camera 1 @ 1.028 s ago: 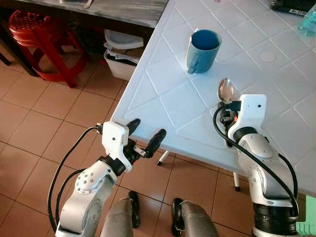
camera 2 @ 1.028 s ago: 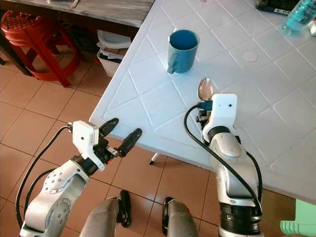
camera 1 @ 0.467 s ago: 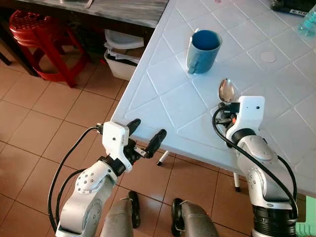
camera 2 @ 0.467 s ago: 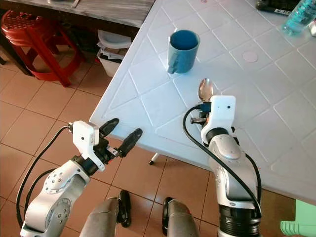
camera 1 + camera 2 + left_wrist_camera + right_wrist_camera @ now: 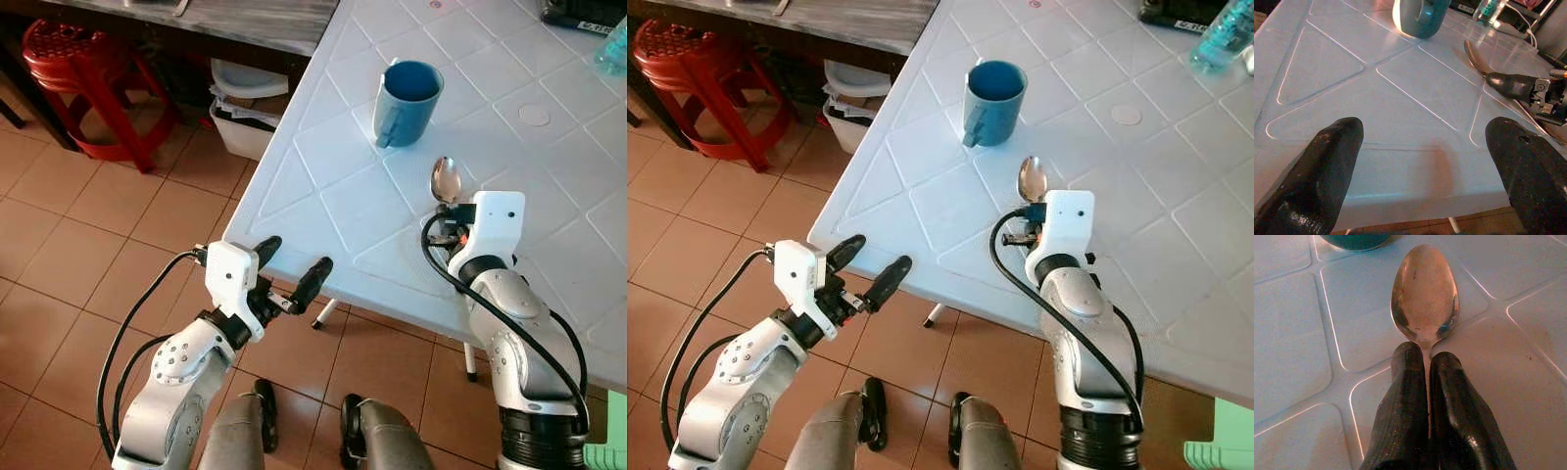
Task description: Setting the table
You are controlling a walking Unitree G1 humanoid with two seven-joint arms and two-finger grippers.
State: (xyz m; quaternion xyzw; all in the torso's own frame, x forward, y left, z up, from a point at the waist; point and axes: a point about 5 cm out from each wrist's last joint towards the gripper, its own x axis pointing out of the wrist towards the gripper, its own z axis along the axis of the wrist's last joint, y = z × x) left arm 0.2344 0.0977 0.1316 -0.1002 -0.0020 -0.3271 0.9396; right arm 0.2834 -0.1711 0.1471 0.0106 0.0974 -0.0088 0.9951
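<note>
Two black fingers of my right gripper (image 5: 1427,382) are pressed together on the spoon (image 5: 1424,293) at its neck, bowl pointing toward the blue mug (image 5: 993,102). The spoon sits just short of the mug, low over the white table (image 5: 1176,196); contact with the table cannot be confirmed. My left gripper (image 5: 292,272) hangs spread wide and empty off the table corner nearest the mug's handle side.

Risk: the grip is on a thin neck, so the spoon may pivot or slip on release, or a forward push may knock the mug.

Compared with a second ago, the spoon lies marginally closer to the mug; the left gripper is unchanged.
</note>
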